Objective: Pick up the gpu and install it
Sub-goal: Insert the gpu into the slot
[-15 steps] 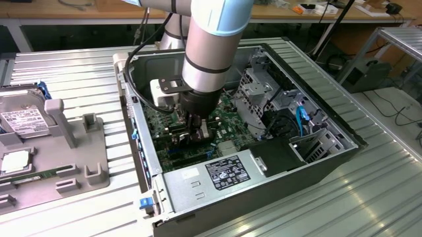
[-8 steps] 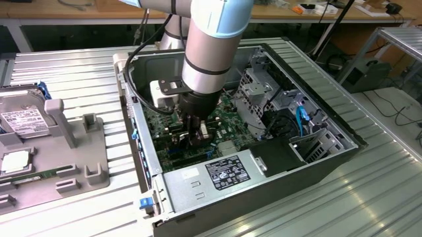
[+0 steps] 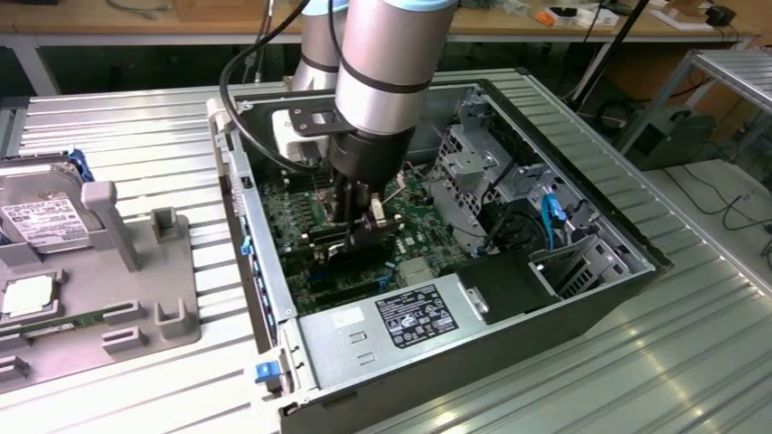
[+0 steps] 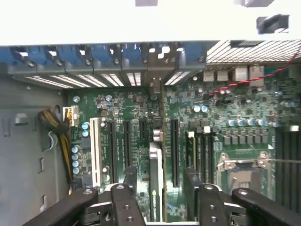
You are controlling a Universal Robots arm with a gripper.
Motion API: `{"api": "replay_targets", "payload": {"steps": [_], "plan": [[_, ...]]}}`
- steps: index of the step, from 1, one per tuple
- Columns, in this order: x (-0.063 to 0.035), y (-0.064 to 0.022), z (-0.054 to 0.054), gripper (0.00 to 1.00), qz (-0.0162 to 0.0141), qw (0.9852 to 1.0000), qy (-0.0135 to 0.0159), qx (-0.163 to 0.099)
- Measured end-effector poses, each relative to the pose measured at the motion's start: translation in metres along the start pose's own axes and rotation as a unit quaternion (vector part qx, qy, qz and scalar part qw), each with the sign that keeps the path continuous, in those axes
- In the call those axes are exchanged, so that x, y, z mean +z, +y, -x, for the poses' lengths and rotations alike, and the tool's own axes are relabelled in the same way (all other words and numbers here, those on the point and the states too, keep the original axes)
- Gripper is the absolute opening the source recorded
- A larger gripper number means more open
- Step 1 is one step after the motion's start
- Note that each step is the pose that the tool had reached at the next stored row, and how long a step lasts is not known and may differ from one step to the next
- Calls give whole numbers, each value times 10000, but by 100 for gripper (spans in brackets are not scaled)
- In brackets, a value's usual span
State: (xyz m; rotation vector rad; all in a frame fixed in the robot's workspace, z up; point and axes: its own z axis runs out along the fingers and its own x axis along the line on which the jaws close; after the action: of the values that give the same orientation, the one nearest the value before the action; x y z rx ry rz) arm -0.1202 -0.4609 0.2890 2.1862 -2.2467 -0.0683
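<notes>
The gpu [image 4: 155, 186] stands on edge in a motherboard [image 4: 221, 117] slot inside the open computer case [image 3: 603, 226], seen in the wrist view as a slim pale strip running toward the row of rear bracket slots [image 4: 117, 77]. The jaws of the gripper [image 4: 160, 188] straddle it, spread wide, with a gap showing between each black finger [image 4: 192, 186] and the card, so nothing is gripped. In the exterior view the gripper [image 3: 360, 237] reaches straight down into the middle of the case, with the arm [image 3: 386, 72] above it.

Close beside the card lie long black expansion slots [image 4: 175, 150] and a white slot [image 4: 96, 150]. Farther along the board are the CPU socket [image 4: 244, 167] with its metal retaining frame and a red cable [image 4: 244, 81] near the rear ports. A bundle of yellow and black wires [image 4: 59, 129] sits by the case wall.

In the exterior view, the power supply [image 3: 399, 318] with its label fills the near end of the case, and a metal drive cage [image 3: 476, 176] and blue cable [image 3: 552, 217] stand toward the exterior view's right. On the ribbed metal worktop [image 3: 145, 127], at the exterior view's left, a grey holder tray [image 3: 145, 271] carries a hard drive [image 3: 36, 217].
</notes>
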Motion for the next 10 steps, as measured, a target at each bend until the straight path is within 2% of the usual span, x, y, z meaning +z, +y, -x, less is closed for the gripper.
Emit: {"api": "replay_targets", "payload": {"steps": [2, 5, 6, 7, 8, 10], "plan": [[-1, 0, 0, 51, 0, 10000, 1, 0], [-3, 1, 0, 32, 0, 10000, 1, 0], [-4, 0, 0, 20, 0, 10000, 1, 0], [-4, 0, 0, 14, 0, 10000, 1, 0], [-5, 0, 0, 11, 0, 10000, 1, 0], [-6, 1, 0, 11, 0, 10000, 1, 0]]}}
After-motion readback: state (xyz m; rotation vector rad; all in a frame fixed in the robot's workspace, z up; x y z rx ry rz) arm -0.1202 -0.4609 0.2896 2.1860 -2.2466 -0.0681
